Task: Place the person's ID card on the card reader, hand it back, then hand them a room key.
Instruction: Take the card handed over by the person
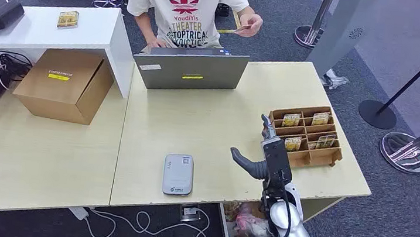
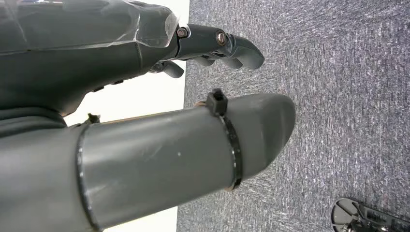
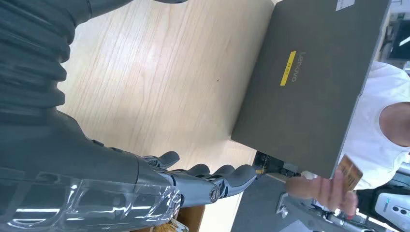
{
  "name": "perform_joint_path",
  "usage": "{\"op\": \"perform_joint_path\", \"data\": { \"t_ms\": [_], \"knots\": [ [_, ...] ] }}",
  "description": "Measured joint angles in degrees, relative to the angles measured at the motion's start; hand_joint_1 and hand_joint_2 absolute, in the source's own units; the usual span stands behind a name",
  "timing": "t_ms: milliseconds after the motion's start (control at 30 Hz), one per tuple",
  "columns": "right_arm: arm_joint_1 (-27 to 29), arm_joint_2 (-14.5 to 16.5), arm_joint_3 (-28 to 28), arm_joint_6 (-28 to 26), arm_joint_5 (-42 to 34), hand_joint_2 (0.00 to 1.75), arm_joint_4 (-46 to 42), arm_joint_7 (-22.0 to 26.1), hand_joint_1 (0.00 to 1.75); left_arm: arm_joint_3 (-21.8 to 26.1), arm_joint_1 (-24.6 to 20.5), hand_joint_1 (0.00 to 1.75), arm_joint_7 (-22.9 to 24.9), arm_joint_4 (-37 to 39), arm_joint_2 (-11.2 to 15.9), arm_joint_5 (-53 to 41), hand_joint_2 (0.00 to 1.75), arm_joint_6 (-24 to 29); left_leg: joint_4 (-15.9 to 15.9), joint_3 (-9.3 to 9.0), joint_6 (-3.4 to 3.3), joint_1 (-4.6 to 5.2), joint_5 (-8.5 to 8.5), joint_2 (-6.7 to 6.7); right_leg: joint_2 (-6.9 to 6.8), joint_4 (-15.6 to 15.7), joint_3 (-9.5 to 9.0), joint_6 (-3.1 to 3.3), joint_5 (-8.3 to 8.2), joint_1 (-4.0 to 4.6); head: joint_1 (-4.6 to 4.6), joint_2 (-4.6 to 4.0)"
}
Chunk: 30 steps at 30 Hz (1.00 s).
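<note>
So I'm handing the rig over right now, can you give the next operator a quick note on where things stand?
Right hand: raised over the desk beside the key tray, fingers apart, holding nothing.
Left hand: hanging off the desk edge over the carpet, empty.
Card: in the person's hand behind the laptop.
Card reader: near the desk's front edge, nothing on it.
Room keys: in the tray.
Done: nothing that the views can confirm.
Left: judging by this, take the card, lay it on the reader, return it, then hand over a key.
</note>
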<state>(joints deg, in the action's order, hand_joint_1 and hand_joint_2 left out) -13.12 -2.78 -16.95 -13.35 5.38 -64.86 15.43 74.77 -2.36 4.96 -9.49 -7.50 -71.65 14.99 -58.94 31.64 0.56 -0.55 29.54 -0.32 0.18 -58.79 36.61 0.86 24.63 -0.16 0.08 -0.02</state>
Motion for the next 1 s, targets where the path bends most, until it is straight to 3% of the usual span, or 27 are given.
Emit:
{"op": "perform_joint_path", "data": {
  "t_ms": [633,1000],
  "knots": [
    [-1.6,0.0,-1.8,-1.3,0.8,1.75,0.4,1.5,0.00,0.0,0.0,0.00,0.0,0.3,0.0,0.0,0.00,0.0,0.0,0.00,0.00,0.00,0.00,0.00,0.00,0.0,0.00,0.00,0.00,0.00,0.00,0.00],
    [-6.7,0.1,-6.3,-9.9,14.9,1.75,0.3,3.4,0.00,0.0,-0.1,0.00,-0.8,0.5,0.0,-0.8,0.00,0.0,0.0,-0.02,0.01,0.00,-0.01,0.02,0.02,0.0,0.00,0.00,-0.01,0.00,0.00,0.00]
  ]
}}
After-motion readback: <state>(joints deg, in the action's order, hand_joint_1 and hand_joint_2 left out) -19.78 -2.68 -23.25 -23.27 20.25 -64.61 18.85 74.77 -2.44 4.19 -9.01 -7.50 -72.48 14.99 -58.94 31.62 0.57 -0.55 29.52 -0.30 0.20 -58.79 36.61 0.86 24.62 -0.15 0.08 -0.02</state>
